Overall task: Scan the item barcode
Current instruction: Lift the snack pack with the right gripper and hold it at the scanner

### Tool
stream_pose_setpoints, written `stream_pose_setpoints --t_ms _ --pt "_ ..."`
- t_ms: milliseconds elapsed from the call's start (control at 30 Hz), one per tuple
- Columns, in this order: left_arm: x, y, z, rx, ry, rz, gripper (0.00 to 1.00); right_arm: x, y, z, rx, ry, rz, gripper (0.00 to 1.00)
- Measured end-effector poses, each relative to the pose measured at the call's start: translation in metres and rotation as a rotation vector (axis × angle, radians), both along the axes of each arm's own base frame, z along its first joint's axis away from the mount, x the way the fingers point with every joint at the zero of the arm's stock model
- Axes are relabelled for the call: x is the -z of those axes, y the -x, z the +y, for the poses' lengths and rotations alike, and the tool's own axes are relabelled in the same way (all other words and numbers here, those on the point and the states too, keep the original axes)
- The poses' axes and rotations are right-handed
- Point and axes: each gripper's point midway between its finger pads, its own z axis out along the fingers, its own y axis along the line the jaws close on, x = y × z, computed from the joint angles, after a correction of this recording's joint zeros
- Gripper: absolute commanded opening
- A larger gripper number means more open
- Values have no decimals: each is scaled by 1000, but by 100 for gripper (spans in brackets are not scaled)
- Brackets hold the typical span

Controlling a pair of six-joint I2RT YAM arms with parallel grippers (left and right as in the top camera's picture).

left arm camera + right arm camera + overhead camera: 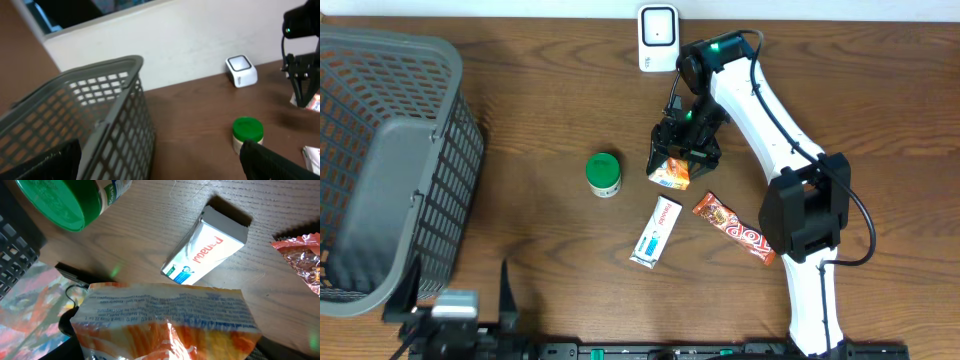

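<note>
Overhead: straight down on worktop [550,110]. Left wrist: high, facing wall [190,45]. Right wrist: close over orange packet [165,325]. All share green-lidded jar [604,174].

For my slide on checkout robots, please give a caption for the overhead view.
Right pincer at an orange packet, near green-lidded jar, white box, red bar, basket and scanner.

Showing matt wood grain across the table [550,90] and smooth grey plastic on the basket [460,170]. Gleaming as crinkly glossy film on the orange snack packet [165,325] and, at four o'clock from it, the red candy bar [735,228].
</note>
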Motion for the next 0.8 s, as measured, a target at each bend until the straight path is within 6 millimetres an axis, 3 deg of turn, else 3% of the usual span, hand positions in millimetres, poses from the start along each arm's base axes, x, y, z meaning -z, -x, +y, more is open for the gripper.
stream_pose_setpoints --t_ms 200,367,533,667,800 --pt "29 -45 -6 23 -4 -15 98 0 0 -1 -4 1 -3 69" --pt "39 -74 -10 34 -9 -104 99 1 0 -2 -11 6 -9 69" --pt "67 -91 -11 35 -11 -92 98 2 -1 -3 -18 13 -15 67" --pt "89 -100 -11 35 -12 -69 98 3 -1 -4 -21 20 -19 60" --pt "95 -102 -11 36 -12 -59 98 4 -2 -5 -25 22 -27 61"
